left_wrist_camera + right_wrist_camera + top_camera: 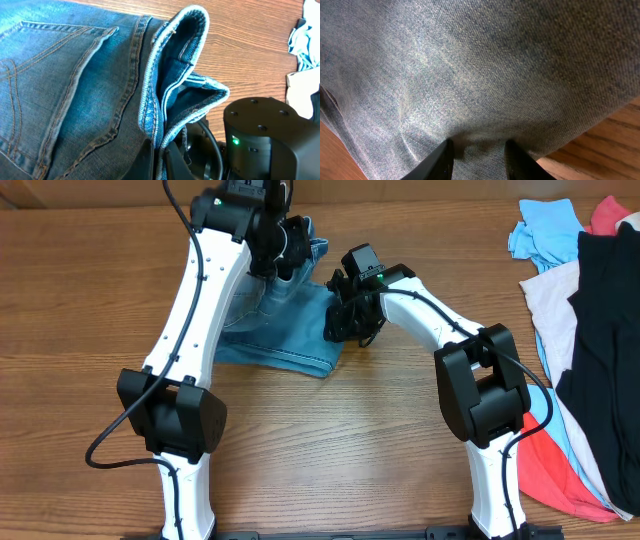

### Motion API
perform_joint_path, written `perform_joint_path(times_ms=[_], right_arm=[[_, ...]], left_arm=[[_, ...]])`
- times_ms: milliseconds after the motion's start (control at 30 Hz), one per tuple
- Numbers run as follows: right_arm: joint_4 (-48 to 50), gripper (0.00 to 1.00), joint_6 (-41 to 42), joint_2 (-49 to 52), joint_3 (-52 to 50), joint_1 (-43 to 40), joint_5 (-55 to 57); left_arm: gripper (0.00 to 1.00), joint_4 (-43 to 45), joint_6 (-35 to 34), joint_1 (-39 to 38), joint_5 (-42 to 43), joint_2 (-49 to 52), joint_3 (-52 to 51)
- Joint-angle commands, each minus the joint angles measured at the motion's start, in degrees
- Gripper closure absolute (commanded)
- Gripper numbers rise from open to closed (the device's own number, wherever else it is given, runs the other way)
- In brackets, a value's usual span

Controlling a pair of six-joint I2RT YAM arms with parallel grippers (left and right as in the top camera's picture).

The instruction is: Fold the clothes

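The light blue denim jeans (290, 345) lie bunched and partly folded at the far middle of the table. My left gripper (285, 255) is over their far edge. In the left wrist view the jeans (75, 90) show a stitched back pocket, and my left gripper (161, 155) is shut on a hemmed edge of the denim. My right gripper (345, 315) is at the jeans' right edge. In the right wrist view denim (485, 65) fills the frame, and my right gripper (479, 152) is part open with denim between its fingers.
A pile of other garments lies at the right edge of the table: sky-blue (545, 230), white (550, 300), black (605, 330) and red (545, 465). The right arm's wrist (265, 135) sits close beside my left gripper. Bare wood (330, 440) lies in front of the jeans.
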Motion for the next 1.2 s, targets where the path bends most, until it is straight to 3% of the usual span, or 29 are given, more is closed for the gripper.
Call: perform_joint_path(times_ms=[0, 233, 467, 667, 833, 1033, 1100, 1167], right_arm=[[-0.87, 0.63, 0.24, 3.61, -0.87, 0.31, 1.01], [-1.88, 0.64, 0.28, 3.61, -0.85, 0.31, 1.33], [-3.48, 0.62, 5.42, 2.25, -0.59, -0.90, 5.99], [-2.86, 0.60, 5.70, -3.52, -0.59, -1.18, 6.93], [-4.55, 0.59, 10.21, -8.76, -0.59, -2.08, 16.15], [-5.68, 0.59, 10.21, -13.75, -0.59, -4.57, 16.28], [-6.27, 0.59, 10.21, -15.10, -0.59, -5.40, 16.28], [-6.34, 0.58, 10.19, -15.39, -0.59, -5.51, 16.28]], left_arm=[[0.96, 1.31, -2.25, -1.62, -0.31, -2.67, -2.05], [0.96, 2.49, -2.27, -2.54, 0.33, -2.67, -2.86], [0.96, 2.43, -2.23, -2.51, 0.28, -2.67, -2.86], [0.96, 2.34, -2.23, -2.51, 0.15, -2.67, -2.89], [0.96, 1.88, -2.23, -2.51, 0.17, -2.67, -2.91], [0.96, 1.81, -2.25, -2.54, 0.24, -2.67, -2.91], [0.86, 1.79, -2.25, -2.86, 0.98, -2.67, -2.91], [0.66, 1.86, -2.23, -3.32, 1.73, -2.67, -2.91]])
